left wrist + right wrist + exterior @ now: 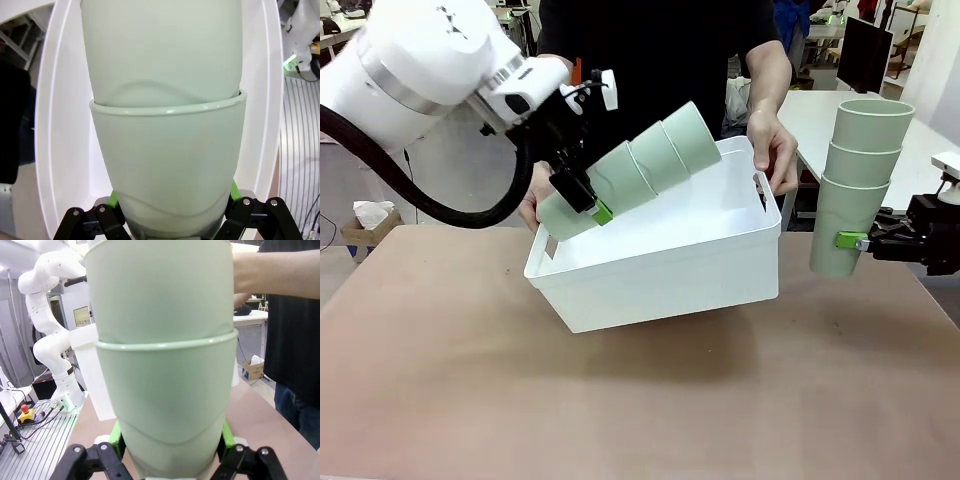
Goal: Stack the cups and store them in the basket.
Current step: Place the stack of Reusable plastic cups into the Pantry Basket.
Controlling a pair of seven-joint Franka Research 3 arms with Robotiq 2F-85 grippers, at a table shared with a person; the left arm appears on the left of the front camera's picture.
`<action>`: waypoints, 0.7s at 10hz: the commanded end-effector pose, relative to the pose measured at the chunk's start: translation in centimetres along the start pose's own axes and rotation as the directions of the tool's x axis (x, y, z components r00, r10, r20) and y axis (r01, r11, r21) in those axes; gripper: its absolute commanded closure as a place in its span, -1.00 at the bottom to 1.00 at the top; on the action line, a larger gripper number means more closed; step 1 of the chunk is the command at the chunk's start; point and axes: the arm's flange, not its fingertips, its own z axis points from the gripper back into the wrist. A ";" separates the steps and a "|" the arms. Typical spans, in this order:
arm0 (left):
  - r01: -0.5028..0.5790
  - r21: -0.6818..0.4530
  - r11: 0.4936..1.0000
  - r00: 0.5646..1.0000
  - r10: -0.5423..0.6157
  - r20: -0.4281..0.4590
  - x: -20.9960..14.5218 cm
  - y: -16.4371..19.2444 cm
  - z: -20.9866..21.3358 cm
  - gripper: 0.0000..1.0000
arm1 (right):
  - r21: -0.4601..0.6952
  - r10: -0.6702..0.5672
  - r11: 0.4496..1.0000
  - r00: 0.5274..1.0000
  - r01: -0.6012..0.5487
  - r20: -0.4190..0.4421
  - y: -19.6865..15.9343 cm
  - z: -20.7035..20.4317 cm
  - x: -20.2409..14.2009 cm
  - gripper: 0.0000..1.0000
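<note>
Left gripper (583,203) clamps cups (650,160), seemingly above basket (660,285) rim.

Left arm (410,60) enters from the left, raised, its wrist angled down toward the right. Left hand (585,208) is clamped on the base of a tilted stack of cups (650,160), green pads (603,212) pressed to opposite sides. Right hand (847,240) reaches in level from the right edge and grips the lowest cup of an upright stack of cups (860,170).
</note>
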 end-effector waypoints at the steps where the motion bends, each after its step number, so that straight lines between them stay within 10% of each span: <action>1: -0.014 -0.004 1.000 0.999 0.014 -0.033 0.9 0.8 -1.2 -0.70 | 0.003 0.012 1.000 1.000 -0.012 -0.002 -0.1 -0.1 0.6 -0.73; 7: 0.007 -0.070 0.998 0.995 -0.014 -0.102 0.3 1.0 -8.3 -0.70 | 0.003 0.012 1.000 1.000 -0.012 -0.002 -0.1 -0.1 0.6 -0.73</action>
